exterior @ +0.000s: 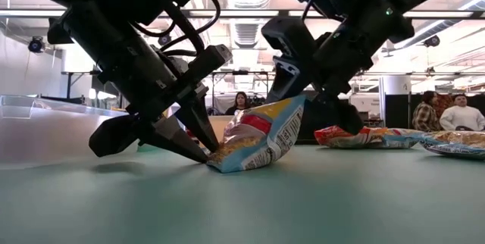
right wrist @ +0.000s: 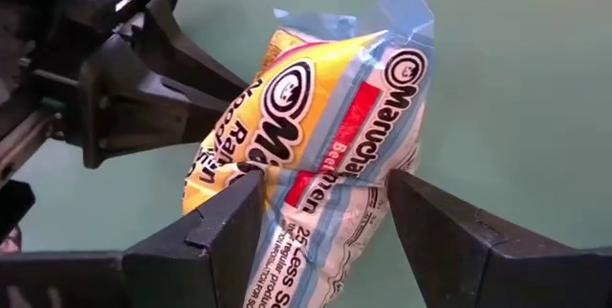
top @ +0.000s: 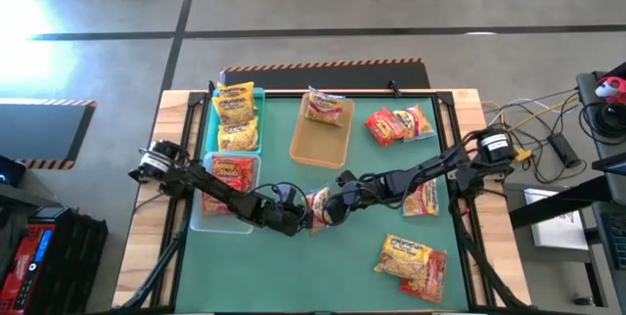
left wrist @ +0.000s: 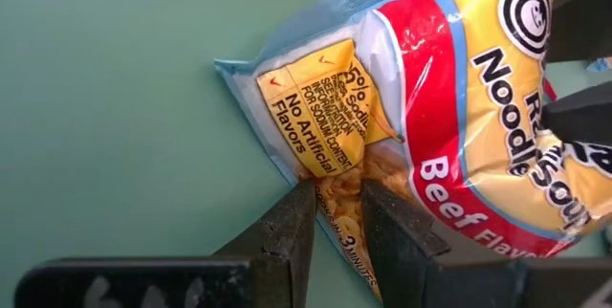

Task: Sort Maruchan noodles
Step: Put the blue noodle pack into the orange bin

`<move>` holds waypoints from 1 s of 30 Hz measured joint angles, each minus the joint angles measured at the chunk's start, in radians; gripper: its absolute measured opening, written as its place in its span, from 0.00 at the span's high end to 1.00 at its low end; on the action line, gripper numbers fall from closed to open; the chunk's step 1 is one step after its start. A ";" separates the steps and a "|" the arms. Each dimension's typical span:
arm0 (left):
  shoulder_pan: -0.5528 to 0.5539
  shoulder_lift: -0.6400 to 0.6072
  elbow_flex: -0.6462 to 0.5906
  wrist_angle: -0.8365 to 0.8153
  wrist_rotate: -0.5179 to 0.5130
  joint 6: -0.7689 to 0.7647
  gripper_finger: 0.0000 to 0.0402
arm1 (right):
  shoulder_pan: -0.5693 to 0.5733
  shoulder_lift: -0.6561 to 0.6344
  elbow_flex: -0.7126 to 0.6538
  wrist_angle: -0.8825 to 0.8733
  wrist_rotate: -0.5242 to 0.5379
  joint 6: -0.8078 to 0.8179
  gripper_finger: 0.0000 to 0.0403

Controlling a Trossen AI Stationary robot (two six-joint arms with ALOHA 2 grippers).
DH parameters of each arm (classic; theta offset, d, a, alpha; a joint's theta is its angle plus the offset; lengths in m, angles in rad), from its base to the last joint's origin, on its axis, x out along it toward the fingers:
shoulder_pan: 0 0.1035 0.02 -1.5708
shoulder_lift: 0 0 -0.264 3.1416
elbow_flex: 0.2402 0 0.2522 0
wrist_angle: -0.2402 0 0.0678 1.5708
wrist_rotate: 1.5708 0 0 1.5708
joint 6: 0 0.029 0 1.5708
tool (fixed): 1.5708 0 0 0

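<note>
A yellow, red and pale-blue Maruchan beef packet point(exterior: 258, 134) stands tilted on edge near the middle of the green table point(top: 333, 266), its lower corner on the mat and its crinkly, glossy plastic bulging upward. The left gripper point(left wrist: 337, 214) slants down from the left arm and is clamped on the packet's lower edge, its two dark wedge-shaped fingers pressed together over the film. The right gripper point(right wrist: 325, 222) reaches in from the opposite side, arm bent low over the table, its blunt black fingers spread apart on either side of the packet's upper part without pinching it. Around them lie other noodle packets: a loose pair point(top: 413, 261) toward the near right corner, a red cluster point(top: 399, 124) at the far right, and one point(top: 323, 108) resting on the rim of a tan tray point(top: 321, 144). A teal tray point(top: 210, 124) at the left holds yellow packets point(top: 236, 114), and the clear tray point(top: 201, 212) beside it holds red ones point(top: 233, 171).
</note>
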 joint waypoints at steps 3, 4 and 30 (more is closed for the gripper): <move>0.001 0.011 0.000 0.002 0.003 0.000 0.81 | 0.001 0.006 0.000 0.022 -0.018 0.025 0.46; 0.001 0.013 0.000 0.002 0.005 0.000 0.81 | 0.003 0.005 0.000 0.027 -0.019 0.027 0.46; -0.024 -0.111 0.027 0.042 0.002 0.210 0.81 | 0.007 -0.005 0.000 -0.018 -0.030 0.000 0.46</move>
